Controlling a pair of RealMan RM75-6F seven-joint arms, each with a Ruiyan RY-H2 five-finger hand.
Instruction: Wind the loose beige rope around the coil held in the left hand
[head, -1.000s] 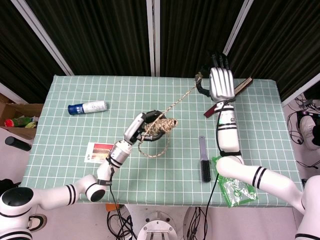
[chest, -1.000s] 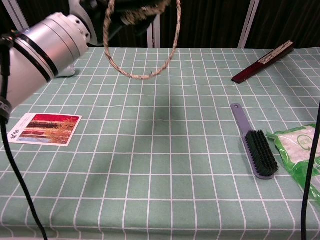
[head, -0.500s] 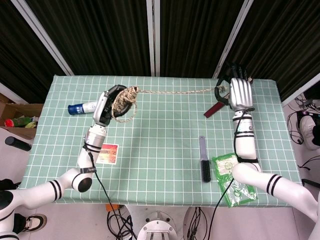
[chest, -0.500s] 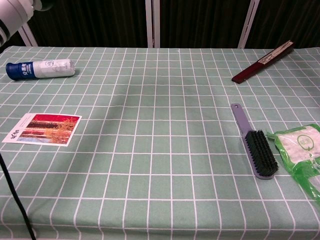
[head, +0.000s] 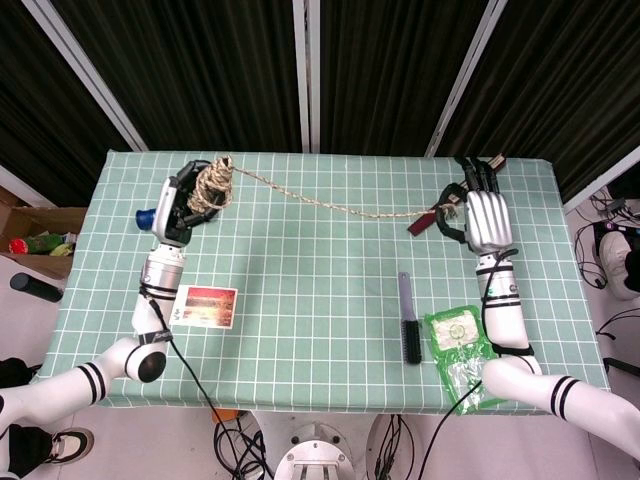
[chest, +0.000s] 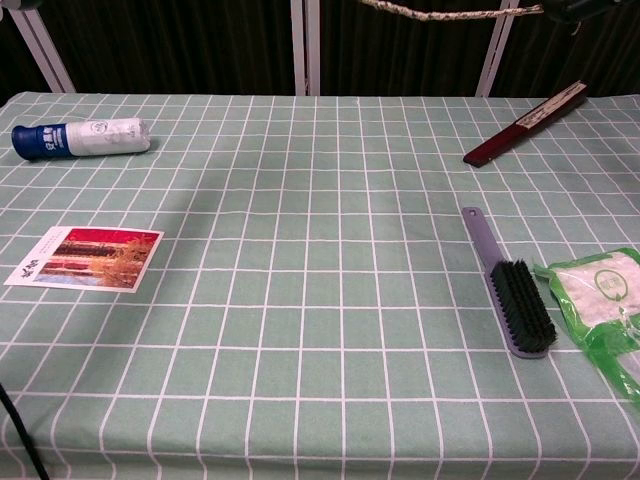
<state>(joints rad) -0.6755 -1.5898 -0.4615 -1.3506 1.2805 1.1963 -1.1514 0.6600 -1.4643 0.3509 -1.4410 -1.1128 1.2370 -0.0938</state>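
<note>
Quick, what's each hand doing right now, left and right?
Left hand: holds the coil.
Right hand: holds the loose rope by its end.

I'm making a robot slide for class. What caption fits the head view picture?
Left hand holds the rope coil up while the right hand holds the beige rope stretched above the green table.

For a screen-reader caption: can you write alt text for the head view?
Seen from above, the left hand holds a rope coil while the right hand holds the beige rope stretched across a green checked table. A brush and postcard lie below.
</note>
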